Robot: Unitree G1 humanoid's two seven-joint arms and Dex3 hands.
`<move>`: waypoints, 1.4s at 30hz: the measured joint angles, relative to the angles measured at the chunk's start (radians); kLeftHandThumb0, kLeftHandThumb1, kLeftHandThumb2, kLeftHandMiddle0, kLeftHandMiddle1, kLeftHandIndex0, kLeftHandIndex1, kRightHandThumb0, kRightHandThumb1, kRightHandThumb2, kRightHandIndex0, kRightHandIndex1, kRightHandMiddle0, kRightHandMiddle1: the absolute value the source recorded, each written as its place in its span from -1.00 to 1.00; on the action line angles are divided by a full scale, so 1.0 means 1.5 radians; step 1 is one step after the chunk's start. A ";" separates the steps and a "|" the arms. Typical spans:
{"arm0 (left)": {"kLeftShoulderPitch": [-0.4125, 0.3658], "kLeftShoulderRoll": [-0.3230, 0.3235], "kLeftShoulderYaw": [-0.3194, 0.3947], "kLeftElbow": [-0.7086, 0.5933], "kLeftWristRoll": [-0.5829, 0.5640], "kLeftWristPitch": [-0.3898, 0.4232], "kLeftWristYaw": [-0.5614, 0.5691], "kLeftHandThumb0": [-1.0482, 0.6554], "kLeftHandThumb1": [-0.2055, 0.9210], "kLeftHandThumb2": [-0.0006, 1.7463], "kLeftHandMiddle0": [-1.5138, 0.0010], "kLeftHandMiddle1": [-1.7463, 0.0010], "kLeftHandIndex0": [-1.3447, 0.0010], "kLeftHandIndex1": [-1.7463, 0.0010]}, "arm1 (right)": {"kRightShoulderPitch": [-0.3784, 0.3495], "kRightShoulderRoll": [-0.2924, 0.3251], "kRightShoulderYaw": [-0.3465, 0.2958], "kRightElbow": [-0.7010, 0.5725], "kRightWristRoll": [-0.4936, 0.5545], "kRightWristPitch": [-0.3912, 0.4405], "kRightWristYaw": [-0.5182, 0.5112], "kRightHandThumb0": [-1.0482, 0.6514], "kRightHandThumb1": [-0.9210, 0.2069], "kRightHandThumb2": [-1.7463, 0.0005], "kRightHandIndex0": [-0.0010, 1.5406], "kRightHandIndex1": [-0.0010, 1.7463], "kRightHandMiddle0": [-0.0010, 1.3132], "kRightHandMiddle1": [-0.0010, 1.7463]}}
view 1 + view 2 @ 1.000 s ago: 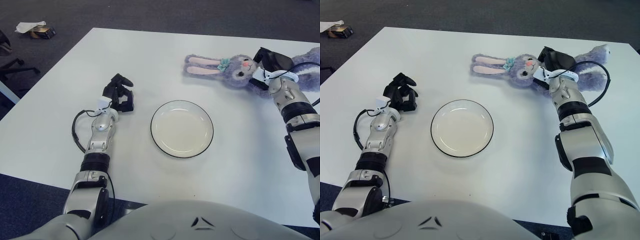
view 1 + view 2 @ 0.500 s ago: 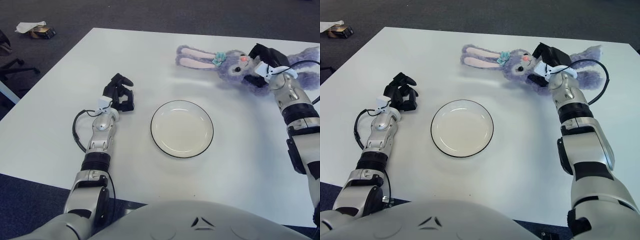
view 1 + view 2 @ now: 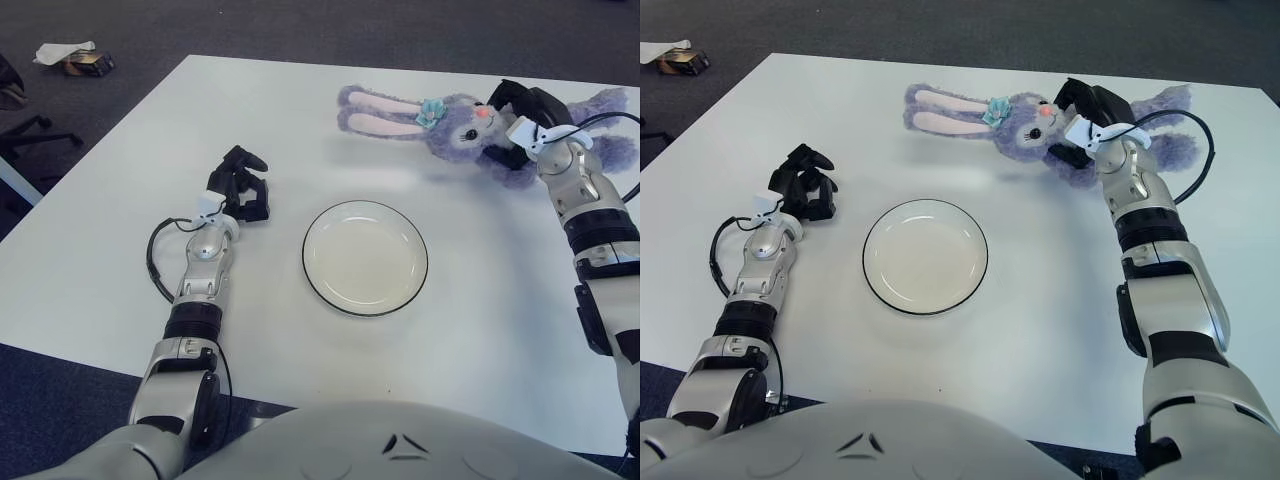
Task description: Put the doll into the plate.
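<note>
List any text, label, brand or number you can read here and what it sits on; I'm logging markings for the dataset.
None can be read.
Plush bunny doll, held by the right hand: no tag or print shows.
Plate: plain, no marking.
Left hand, resting on the white table: no legible label.
Small box on the floor: too small to read.

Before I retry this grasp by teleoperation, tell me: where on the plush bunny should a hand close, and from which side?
Grip the plush bunny at the neck, just behind its head, coming from the robot's right. It lies with ears pointing left and body trailing right, so the narrowest part sits there. The right robot hand is already closed on that spot; the left robot hand rests curled left of the plate.
</note>
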 measured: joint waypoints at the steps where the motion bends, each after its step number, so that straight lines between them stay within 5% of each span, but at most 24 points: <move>1: 0.000 0.000 0.000 0.000 0.000 0.000 0.000 0.22 -0.21 0.62 0.26 -1.00 0.19 -1.00 | 0.002 0.001 -0.003 -0.009 0.003 0.003 0.005 0.23 0.78 -1.00 0.21 0.91 0.04 1.00; 10: -0.001 0.000 0.000 0.002 0.000 -0.001 0.001 0.22 -0.21 0.62 0.26 -1.00 0.19 -1.00 | 0.045 0.014 -0.030 -0.152 0.029 0.070 0.061 0.23 0.78 -1.00 0.21 0.92 0.03 1.00; 22: -0.007 -0.004 0.000 0.007 0.000 -0.002 0.002 0.22 -0.22 0.63 0.26 -1.00 0.18 -1.00 | 0.069 0.027 -0.039 -0.239 0.056 0.070 0.119 0.23 0.74 -1.00 0.16 1.00 0.02 1.00; 42: -0.021 -0.005 0.000 0.029 0.001 -0.009 0.005 0.22 -0.23 0.63 0.25 -1.00 0.18 -1.00 | 0.120 0.068 -0.050 -0.460 0.129 0.163 0.238 0.23 0.79 -1.00 0.23 0.90 0.04 1.00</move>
